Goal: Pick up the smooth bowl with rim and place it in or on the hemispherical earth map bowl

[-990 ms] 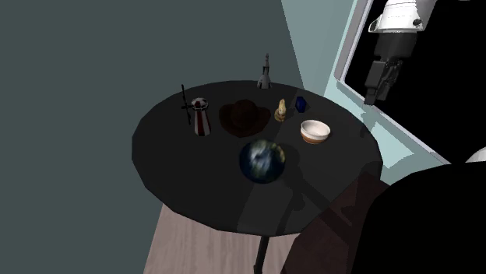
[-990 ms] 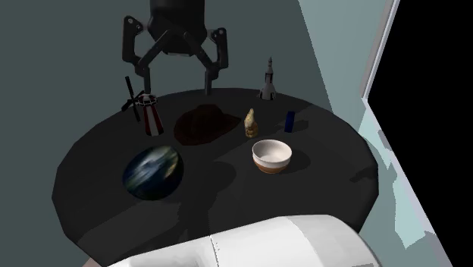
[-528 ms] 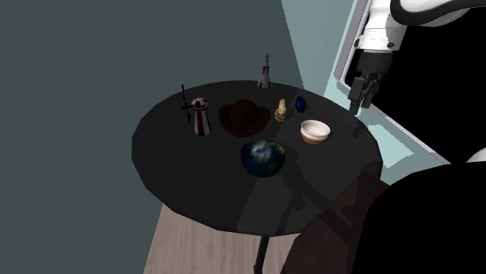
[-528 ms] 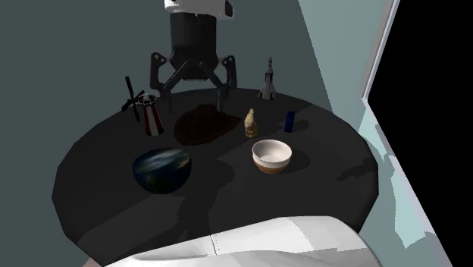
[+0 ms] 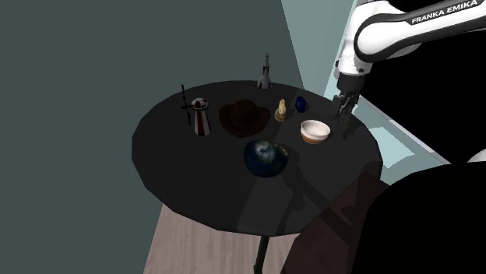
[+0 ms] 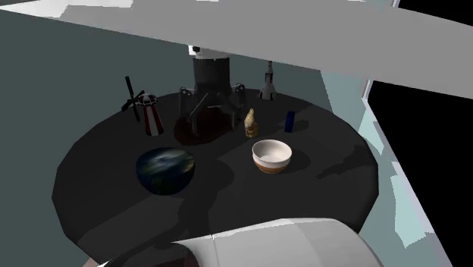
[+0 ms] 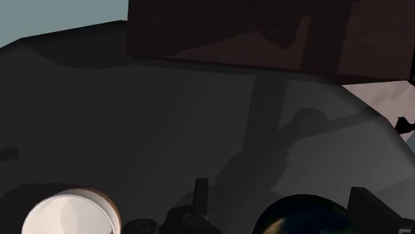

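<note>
Windmill model (image 5: 201, 117): far left of the shoulder view, on the round dark table (image 5: 179, 179); not my concern.
Brown hat (image 5: 243, 117): centre back of the table; in the second exterior view the gripper (image 6: 211, 112) shows just above it.
Earth map bowl (image 5: 267, 157): centre of the shoulder view, lower left of the white bowl and apart from it; a second ago it looked tipped like a ball, now it sits mouth up; that suits a drop-in.
White bowl (image 5: 315, 131): right of centre, upright on the table, tan band round its lower half; untouched, not yet picked.
Gripper: upper right of the shoulder view, near the white bowl; it has come down from the top corner over the last second; fingers spread apart, nothing in them; the wrist view has the earth map bowl between the fingertips and the white bowl off to one side.
Meaning: I judge the approach nearly done; next I must shift over the white bowl's rim, then close.
</note>
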